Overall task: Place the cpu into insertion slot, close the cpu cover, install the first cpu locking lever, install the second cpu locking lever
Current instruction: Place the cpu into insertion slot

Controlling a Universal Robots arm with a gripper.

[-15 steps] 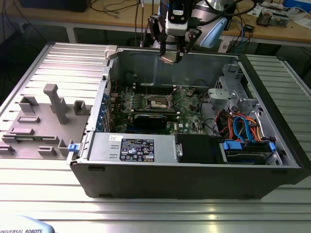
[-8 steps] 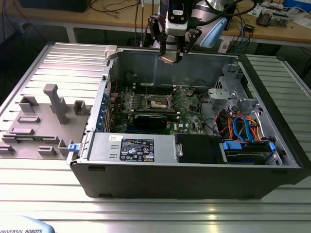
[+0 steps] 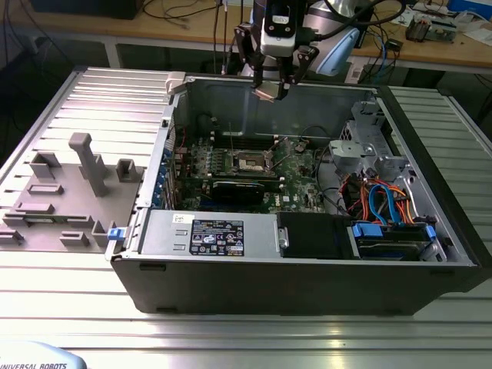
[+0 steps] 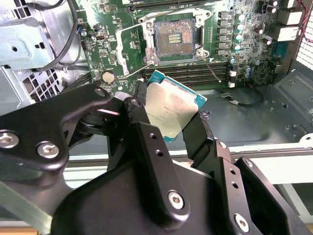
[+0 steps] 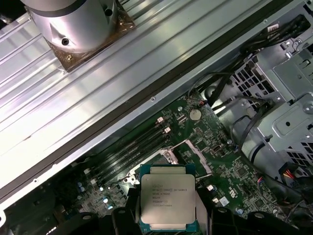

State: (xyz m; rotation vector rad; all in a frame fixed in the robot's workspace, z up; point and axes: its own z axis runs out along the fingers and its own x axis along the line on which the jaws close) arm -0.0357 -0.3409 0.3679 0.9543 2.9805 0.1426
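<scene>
Pinching cpu [image 5: 167, 197] btwn gripper [image 4: 170, 122] fingers [image 4: 146, 137], well apart from insertion slot [image 4: 174, 39].

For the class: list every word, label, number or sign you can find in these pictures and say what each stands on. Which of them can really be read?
Printed lines on the metal top of the cpu, held in the gripper: too small to read.
Stickers on the grey metal box inside the computer case: too small to read.
White markings on the motherboard: too small to read.
Lettering on the pale casing at the exterior view's lower left: a maker's mark, left unquoted.
</scene>
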